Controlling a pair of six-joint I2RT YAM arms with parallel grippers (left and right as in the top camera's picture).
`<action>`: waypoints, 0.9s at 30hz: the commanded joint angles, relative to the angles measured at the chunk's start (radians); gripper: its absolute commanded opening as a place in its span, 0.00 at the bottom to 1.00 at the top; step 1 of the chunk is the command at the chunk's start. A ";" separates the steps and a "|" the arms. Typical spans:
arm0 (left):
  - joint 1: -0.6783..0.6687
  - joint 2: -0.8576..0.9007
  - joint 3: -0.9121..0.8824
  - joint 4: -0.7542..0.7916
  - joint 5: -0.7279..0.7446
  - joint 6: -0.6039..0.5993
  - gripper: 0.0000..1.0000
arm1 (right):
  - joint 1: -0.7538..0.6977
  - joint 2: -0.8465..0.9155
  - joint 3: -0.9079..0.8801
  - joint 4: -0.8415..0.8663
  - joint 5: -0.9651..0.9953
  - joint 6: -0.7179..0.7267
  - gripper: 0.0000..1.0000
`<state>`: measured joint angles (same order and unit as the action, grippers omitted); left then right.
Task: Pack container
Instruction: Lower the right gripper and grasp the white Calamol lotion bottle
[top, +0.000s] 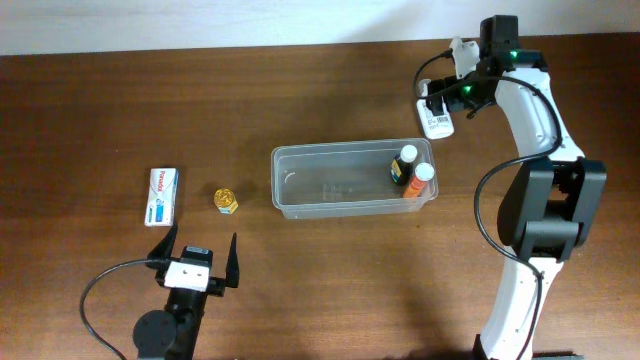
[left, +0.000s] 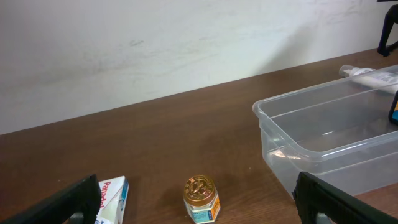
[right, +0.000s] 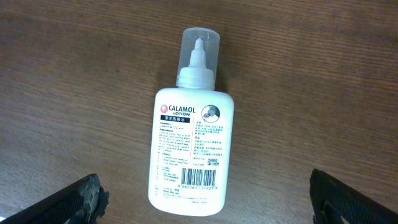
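container (top: 330, 186): clear tub, sits mid-bench (top: 100, 100), long side running left to right, open top up. 2 small bottles stand in its right end, touching or nearly so: 1 dark with a white cap (top: 404, 165), 1 orange with a white cap (top: 420, 182); cannot tell whether they are upright or leaning on the wall. left of the tub, apart from it, a small jar (top: 226, 201) with a gold lid stands on the bench. further left, a white and blue box (top: 162, 196) lies flat, near the jar but not touching. left gripper (top: 202, 240): raised well above the bench near the front bench edge, jaws spread wide, nothing between them, nothing held. its wrist view looks across at the box (left: 112, 196), the jar (left: 201, 199) and the tub's left end (left: 323, 149), all well clear of both fingers (left: 68, 202). right gripper (right: 208, 199): over the far right part of the bench, just beyond the tub's far right corner, jaws spread wide and empty. below it a white lotion bottle (right: 189, 146) (top: 437, 118) lies flat on the bench outside the tub, label up reading "calamol lotion", clear cap over a white nozzle. in the wrist view the fingers (right: 68, 202) flank the bottle's base end with bare wood showing on each side, no contact.
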<state>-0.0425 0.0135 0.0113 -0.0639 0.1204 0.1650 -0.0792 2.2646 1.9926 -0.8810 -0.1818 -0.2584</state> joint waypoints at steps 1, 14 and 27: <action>0.006 -0.008 -0.002 -0.005 0.004 0.013 0.99 | 0.003 0.042 -0.007 0.004 0.010 -0.026 0.98; 0.006 -0.008 -0.002 -0.005 0.004 0.013 0.99 | 0.018 0.107 -0.007 0.008 0.010 -0.026 0.98; 0.006 -0.008 -0.002 -0.005 0.004 0.013 0.99 | 0.054 0.159 -0.007 0.041 0.036 -0.044 0.98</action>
<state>-0.0425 0.0135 0.0113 -0.0639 0.1204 0.1650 -0.0322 2.3932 1.9926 -0.8467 -0.1753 -0.2928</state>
